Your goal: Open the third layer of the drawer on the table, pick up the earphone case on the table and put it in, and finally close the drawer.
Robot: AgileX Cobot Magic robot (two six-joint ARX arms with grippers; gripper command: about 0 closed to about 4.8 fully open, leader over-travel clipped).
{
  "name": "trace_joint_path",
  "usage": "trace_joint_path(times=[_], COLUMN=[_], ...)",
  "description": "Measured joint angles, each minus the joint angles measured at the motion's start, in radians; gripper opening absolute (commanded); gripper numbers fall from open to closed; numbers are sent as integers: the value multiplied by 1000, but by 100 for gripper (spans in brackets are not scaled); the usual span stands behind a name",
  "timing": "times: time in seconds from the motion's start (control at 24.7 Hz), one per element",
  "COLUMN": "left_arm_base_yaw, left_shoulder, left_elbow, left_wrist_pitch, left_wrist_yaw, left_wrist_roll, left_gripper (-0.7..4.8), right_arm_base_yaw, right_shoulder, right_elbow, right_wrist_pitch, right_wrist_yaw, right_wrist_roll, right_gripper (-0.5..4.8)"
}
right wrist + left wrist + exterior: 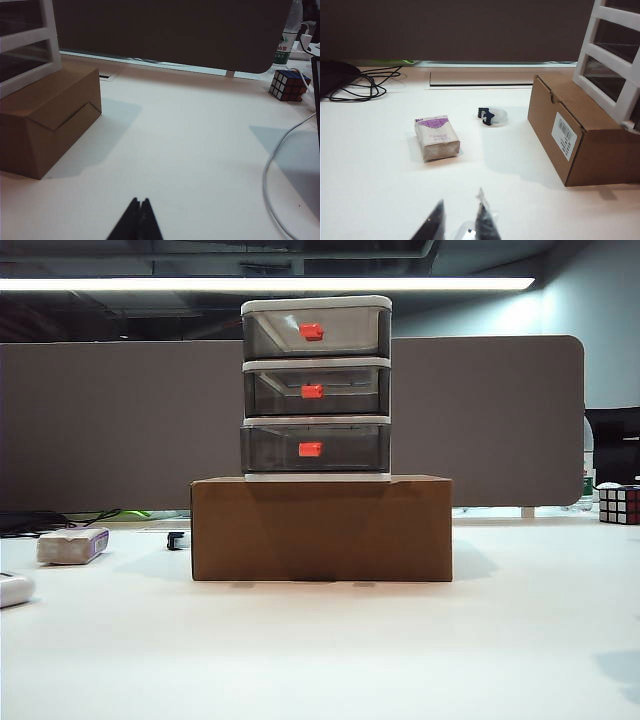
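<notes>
Left tool (pixel 460 222) low over the table (pixel 380 165), slightly spread, empty, right tool (pixel 138 220) pressed together, low.

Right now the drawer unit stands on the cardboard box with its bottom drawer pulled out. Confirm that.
Not quite. The drawer unit does stand on the cardboard box, but its bottom drawer is pushed in, flush with the two above. The exterior view shows this.
</notes>
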Motion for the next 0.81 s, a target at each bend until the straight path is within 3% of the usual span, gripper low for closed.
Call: trace_joint_path(times=[0.49,0.57,0.61,0.69,0.81], left_arm_base_yaw=[0,0,-3,-28,-89], left_shoulder=[0,0,0,0,0], left_elbow=[0,0,0,0,0], left_wrist_pitch=[0,-2,-3,-3,-2], left_wrist_yaw=[4,110,229,322,373], left_wrist_roll=[-10,-98,-183,-238,-285], left_gripper=[75,66,58,57,62], right_arm_base_yaw=[0,0,0,1,2], right_shoulder=[0,0,0,0,0], right_elbow=[0,0,0,0,0], right_wrist_pitch=[0,1,3,4,9], right_wrist_yaw=[-4,-100,-199,-336,-448], right_wrist_roll=[0,38,86,126,137], right_gripper=[-5,-5,-5,-5,-5])
